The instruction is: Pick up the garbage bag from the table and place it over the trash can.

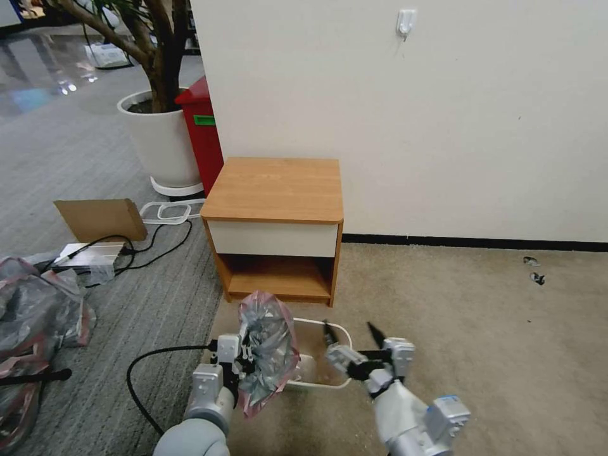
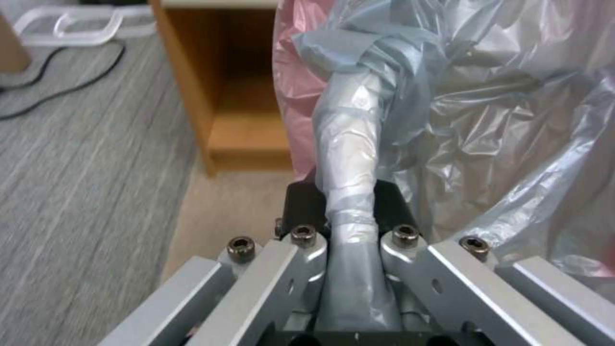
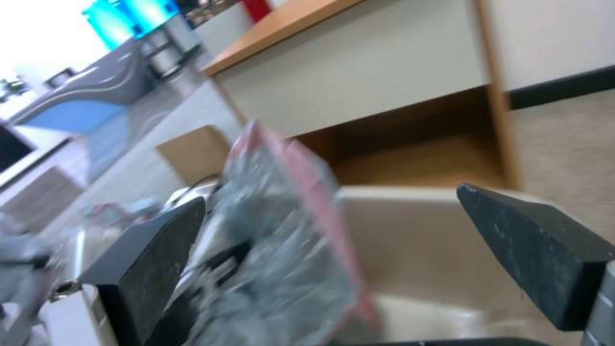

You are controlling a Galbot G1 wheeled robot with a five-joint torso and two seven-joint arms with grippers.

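My left gripper [image 1: 248, 356] is shut on the garbage bag [image 1: 269, 345], a crinkly grey plastic bag with a pinkish-red edge, and holds it upright over the left end of the beige trash can [image 1: 329, 354]. In the left wrist view a twisted strand of the garbage bag [image 2: 448, 96] runs between the shut fingers of the left gripper [image 2: 349, 204]. My right gripper [image 1: 349, 332] hovers open above the bin's right half. Between its black fingers [image 3: 538, 250] I see the bag [image 3: 282, 240] and the trash can [image 3: 423, 240]. Just behind the bin stands the table [image 1: 275, 190], its top bare.
A heap of similar grey-pink bags [image 1: 35, 316] lies on the floor at the left. Cardboard [image 1: 101, 218], cables [image 1: 152, 250], a white plant pot [image 1: 161, 139] and a red bin [image 1: 204, 133] stand left of the table. Beige carpet [image 1: 475, 316] lies open to the right.
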